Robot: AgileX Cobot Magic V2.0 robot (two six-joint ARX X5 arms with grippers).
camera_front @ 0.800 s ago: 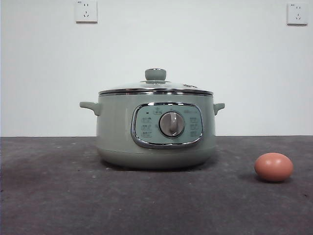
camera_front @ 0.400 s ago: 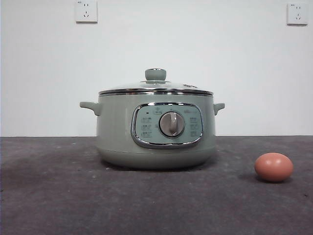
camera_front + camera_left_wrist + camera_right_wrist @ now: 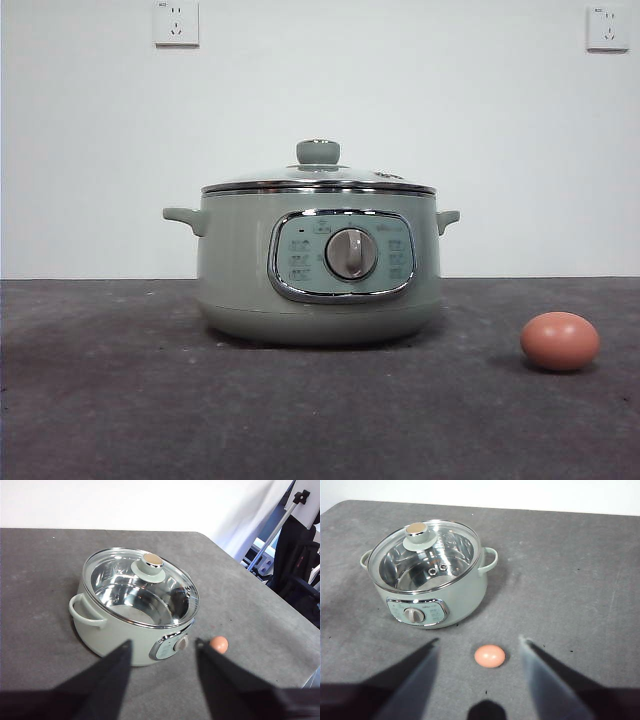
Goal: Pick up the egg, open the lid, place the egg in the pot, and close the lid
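Pot (image 3: 318,262) panel markings too small to read

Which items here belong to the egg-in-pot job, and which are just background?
Job items:
egg, on the table beside the pot
lid, closed on the pot
pot
left gripper and right gripper, both open, holding nothing

Background:
two wall sockets
grey table

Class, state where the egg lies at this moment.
In the front view, the egg lies on the dark table, apart from the pot, toward the picture's right edge.
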